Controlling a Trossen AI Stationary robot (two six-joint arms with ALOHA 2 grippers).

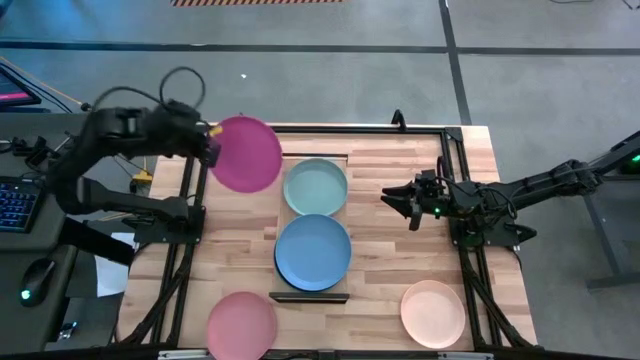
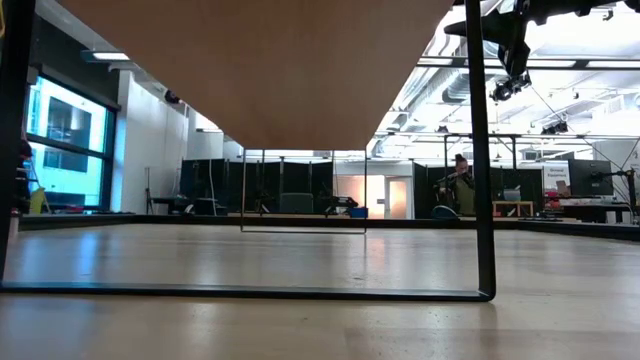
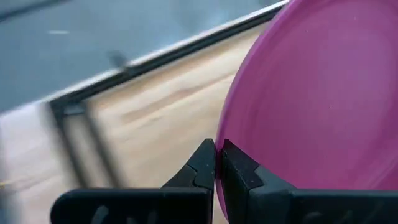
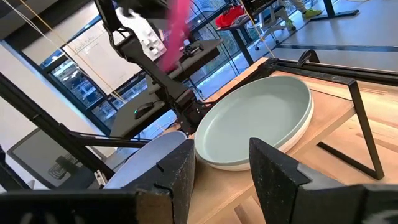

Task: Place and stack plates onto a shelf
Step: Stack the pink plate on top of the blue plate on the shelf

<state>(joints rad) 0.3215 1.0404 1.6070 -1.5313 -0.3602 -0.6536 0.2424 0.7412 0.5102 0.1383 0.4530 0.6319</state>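
Observation:
A magenta plate [image 1: 250,153] hangs in the air over the table's far-left part, held by my left gripper [image 1: 210,145], which is shut on it. A mint plate [image 1: 315,187] and a blue plate [image 1: 313,252] lie one behind the other on the light-wood shelf [image 1: 340,158], whose dark end rail [image 1: 310,297] faces the near edge. In the right wrist view the mint plate [image 4: 261,115] rests on a paler plate [image 4: 245,163]. A pink plate [image 1: 241,322] and a peach plate [image 1: 432,312] lie flat on the table near its near edge. My right gripper [image 1: 395,200] hovers open, to the right of the mint plate. My left gripper pinches the magenta plate's rim [image 3: 225,138] between its two fingers [image 3: 202,165], at the plate's left edge. The fingers come in slanting steeply down from the table's left side. The plate is lifted clear and stands out from the fingertips toward the shelf, clearly tilted.
Dark frame rails [image 1: 190,230] run along the table's left and right sides and its far edge [image 1: 340,128]. Bare planks [image 1: 400,250] lie between the shelf and the right arm. A keyboard [image 1: 15,200] and mouse sit off the table to the left.

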